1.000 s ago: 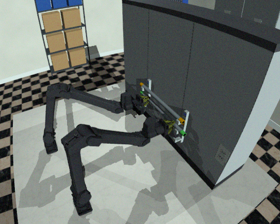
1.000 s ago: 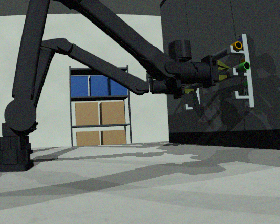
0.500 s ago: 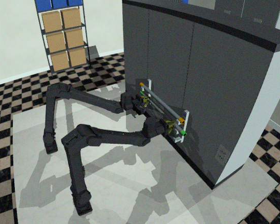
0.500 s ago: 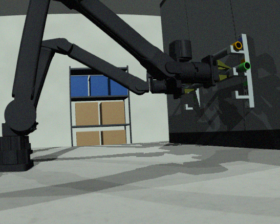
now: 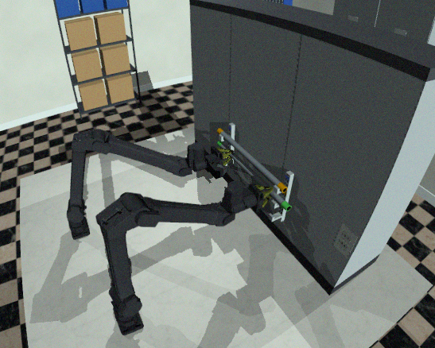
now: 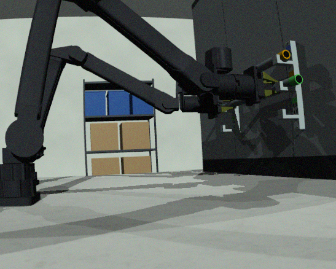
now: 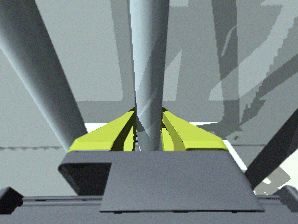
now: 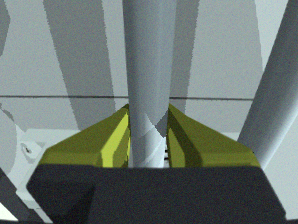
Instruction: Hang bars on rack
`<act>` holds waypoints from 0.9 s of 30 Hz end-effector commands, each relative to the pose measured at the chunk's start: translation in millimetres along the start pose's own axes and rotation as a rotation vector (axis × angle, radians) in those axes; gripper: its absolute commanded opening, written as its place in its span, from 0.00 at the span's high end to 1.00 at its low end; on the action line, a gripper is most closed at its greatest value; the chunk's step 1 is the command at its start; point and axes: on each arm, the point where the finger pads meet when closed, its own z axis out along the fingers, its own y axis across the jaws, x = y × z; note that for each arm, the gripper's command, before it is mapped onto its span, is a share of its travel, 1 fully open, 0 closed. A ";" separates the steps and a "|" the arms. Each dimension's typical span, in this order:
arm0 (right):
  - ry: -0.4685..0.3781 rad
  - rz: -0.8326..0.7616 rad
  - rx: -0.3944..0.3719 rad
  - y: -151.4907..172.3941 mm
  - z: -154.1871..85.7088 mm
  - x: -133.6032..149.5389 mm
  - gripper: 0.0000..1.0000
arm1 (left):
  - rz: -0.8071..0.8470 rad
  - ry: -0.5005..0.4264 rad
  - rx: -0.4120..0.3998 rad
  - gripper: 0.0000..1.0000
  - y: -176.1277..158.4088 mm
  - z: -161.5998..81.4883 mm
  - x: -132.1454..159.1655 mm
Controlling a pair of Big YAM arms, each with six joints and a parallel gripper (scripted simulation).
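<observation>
One bar (image 5: 255, 156) is tipped in orange, another (image 5: 280, 199) in green; the floor (image 5: 160, 97) is checkered black and tan.

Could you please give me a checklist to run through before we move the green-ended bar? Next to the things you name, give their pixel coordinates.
1. Left gripper (image 5: 226, 157) (image 6: 228, 107) (image 7: 149, 112) shut on the green-ended bar (image 5: 287, 206) (image 6: 293, 80) (image 7: 150, 50) (image 8: 150, 50): ok.
2. Right gripper (image 5: 267, 192) (image 6: 271, 85) (image 8: 148, 107) shut on that bar: ok.
3. Green-ended bar level with its green labels: not ok; it is at the orange-labelled middle pair.
4. Bottom rack arms (image 6: 290, 116) (image 6: 228, 131) free of bars: ok.
5. Orange-ended bar (image 5: 255, 160) (image 6: 268, 64) (image 7: 40, 75) (image 8: 272, 107) on its matching pair: not ok; it lies on the top pair, labelled blue.
6. Green-ended bar lifted off the middle arms: cannot tell.
</observation>
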 end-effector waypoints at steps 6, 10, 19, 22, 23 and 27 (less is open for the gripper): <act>0.010 0.026 0.072 -51.5 17.0 4.8 1.00 | -0.022 0.007 -0.039 1.00 42.0 0.7 3.8; 0.010 0.026 0.072 -53.4 17.0 4.9 1.00 | -0.022 0.007 -0.039 1.00 43.9 0.8 3.8; 0.009 0.026 0.072 -65.2 15.2 5.5 1.00 | -0.022 0.008 -0.039 1.00 55.8 1.6 3.2; 0.009 0.026 0.072 -69.2 14.7 5.7 1.00 | -0.022 0.008 -0.039 1.00 59.8 1.9 3.0; 0.009 0.026 0.072 -70.5 14.5 5.8 1.00 | -0.022 0.008 -0.039 1.00 61.1 2.0 2.9; 0.009 0.026 0.072 -73.2 14.2 5.9 1.00 | -0.022 0.008 -0.039 1.00 63.7 2.2 2.8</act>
